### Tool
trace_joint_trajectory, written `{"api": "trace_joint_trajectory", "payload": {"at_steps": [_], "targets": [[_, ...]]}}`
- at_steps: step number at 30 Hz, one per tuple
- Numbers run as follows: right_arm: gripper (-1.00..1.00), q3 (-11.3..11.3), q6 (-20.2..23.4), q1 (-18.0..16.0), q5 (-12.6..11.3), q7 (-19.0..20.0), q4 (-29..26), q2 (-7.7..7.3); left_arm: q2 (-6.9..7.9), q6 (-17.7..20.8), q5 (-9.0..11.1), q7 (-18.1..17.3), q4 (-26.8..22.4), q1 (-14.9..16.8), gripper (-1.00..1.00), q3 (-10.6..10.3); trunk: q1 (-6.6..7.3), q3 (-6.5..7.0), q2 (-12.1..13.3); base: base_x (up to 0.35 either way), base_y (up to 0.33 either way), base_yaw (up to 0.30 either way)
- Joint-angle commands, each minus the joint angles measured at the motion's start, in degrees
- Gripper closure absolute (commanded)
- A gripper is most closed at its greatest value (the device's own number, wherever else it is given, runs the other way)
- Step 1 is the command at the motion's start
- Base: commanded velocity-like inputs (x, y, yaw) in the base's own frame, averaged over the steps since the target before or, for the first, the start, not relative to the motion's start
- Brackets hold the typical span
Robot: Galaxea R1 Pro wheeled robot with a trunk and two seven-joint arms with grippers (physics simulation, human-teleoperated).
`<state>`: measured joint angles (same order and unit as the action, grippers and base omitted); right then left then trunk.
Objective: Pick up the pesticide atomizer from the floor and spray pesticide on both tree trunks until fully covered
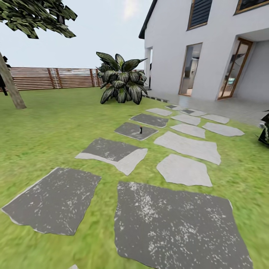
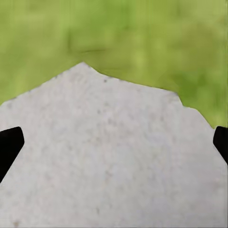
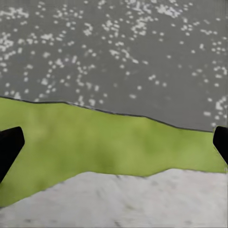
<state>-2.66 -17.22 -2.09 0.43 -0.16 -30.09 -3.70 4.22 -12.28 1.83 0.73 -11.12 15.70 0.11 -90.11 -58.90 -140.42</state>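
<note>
The small dark upright object (image 1: 141,130) on a grey stone paving slab (image 1: 135,131) may be the pesticide atomizer; too small to confirm. If so, it is judged light, rigid plastic, best taken around the body. The left claw (image 2: 114,142) and right claw (image 3: 114,142) stand wide apart, holding nothing. A leaning grey-tan tree trunk (image 1: 10,86) rises from the green grass lawn (image 1: 48,130).

Paving slabs (image 1: 186,147) ahead, tree trunk (image 1: 11,87) far left

No text, label, brand, number or sign could be read anywhere: none was seen on the house (image 1: 172,48), the fence (image 1: 52,77) or the paving slabs (image 1: 179,224).
</note>
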Motion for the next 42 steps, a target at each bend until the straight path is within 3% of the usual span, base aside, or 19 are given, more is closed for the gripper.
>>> {"api": "trace_joint_trajectory", "payload": {"at_steps": [1, 42], "targets": [[-1.00, -0.07, -0.18, -0.02, 0.06, -0.02, 0.04, 0.01, 0.00, -0.19, 0.19, 0.06, 0.05, 0.03, -1.00, -0.02, -0.02, -0.05, -0.02, 0.339, 0.000, 0.000], [-1.00, -0.06, -0.18, -0.02, 0.03, -0.02, 0.03, 0.00, 0.00, -0.20, 0.19, 0.06, 0.05, 0.03, -1.00, -0.02, -0.02, -0.05, -0.02, 0.339, 0.000, 0.000]]}}
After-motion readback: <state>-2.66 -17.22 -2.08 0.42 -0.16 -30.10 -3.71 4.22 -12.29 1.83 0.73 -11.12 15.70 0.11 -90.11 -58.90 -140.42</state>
